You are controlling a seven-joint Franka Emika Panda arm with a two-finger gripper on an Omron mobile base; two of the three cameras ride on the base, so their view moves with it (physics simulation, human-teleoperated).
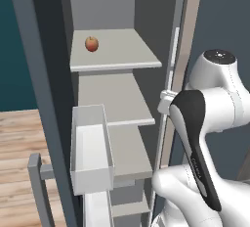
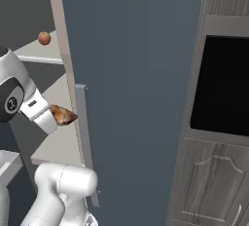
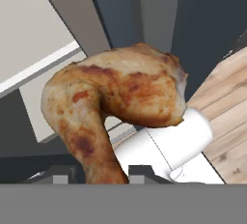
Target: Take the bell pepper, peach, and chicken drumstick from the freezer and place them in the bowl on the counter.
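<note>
My gripper (image 3: 103,175) is shut on the chicken drumstick (image 3: 120,97), a golden-brown lumpy piece whose thin end runs down between the two dark fingertips. In the right base view the drumstick (image 2: 63,116) hangs off the end of my white hand, just in front of the open freezer's shelves. The peach (image 1: 92,44), small, round and orange-pink, rests on the freezer's upper shelf (image 1: 127,50), well above and behind the hand; from the right it appears as the peach (image 2: 44,38). The bell pepper, the bowl and the counter are out of view.
The freezer's dark blue-grey door (image 2: 136,74) stands open on the left with a grey handle (image 2: 82,137). A white door bin (image 1: 90,147) juts out at the left. Dark wood-grain cupboards (image 2: 219,186) with a black opening (image 2: 223,84) stand beyond. Wooden floor (image 1: 19,143) lies below.
</note>
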